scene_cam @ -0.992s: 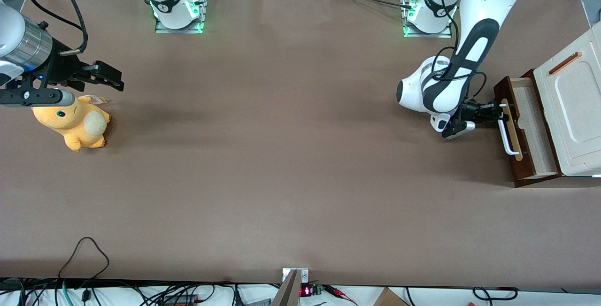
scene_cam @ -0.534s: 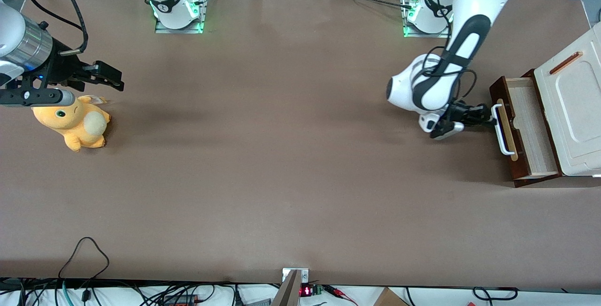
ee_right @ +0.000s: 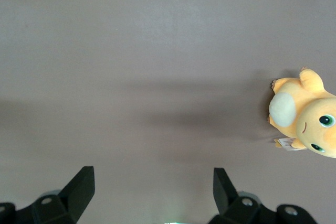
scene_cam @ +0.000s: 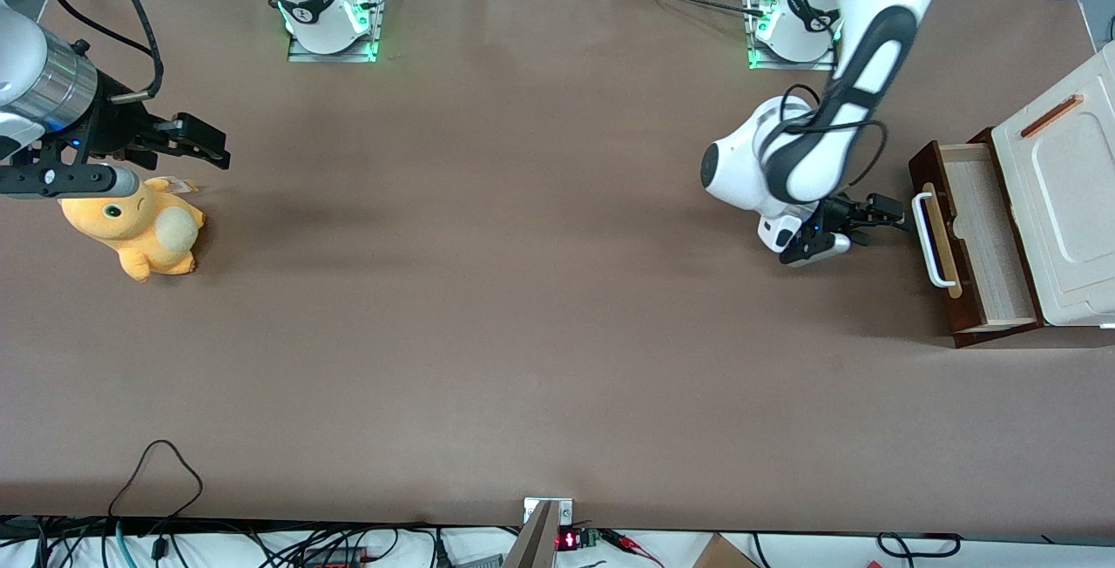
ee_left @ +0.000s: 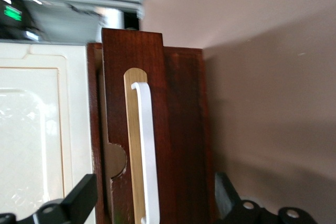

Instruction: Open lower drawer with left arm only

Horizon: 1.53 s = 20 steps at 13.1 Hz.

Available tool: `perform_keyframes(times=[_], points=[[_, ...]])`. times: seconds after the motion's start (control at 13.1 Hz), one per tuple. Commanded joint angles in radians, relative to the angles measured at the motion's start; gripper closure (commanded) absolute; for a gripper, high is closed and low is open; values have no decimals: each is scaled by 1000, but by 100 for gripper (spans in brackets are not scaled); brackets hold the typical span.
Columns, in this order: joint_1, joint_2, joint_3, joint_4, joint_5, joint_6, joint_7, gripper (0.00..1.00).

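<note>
The lower drawer stands pulled out of the cabinet at the working arm's end of the table, its pale inside showing. Its dark brown front carries a pale wood strip and a long white bar handle. My left arm's gripper is open and empty, a short gap in front of the handle and not touching it. In the left wrist view the drawer front and handle lie ahead of the gripper, whose black fingers are spread wide.
The cream-white cabinet top panel covers the rest of the cabinet. An orange plush toy lies toward the parked arm's end and shows in the right wrist view. A black cable loops at the table's near edge.
The drawer slid a little farther out with the gripper at the handle. The gripper has since come off the handle and backed away toward the table's middle.
</note>
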Motion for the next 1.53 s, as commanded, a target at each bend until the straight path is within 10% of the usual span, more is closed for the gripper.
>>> perform_keyframes(times=[0.0,0.76,1.45], points=[[32,-118,1,135,-237,30,270,0],[120,-360,175,401,-1059,-116,734,0],[120,-380,260,419,-1141,-108,868,0]])
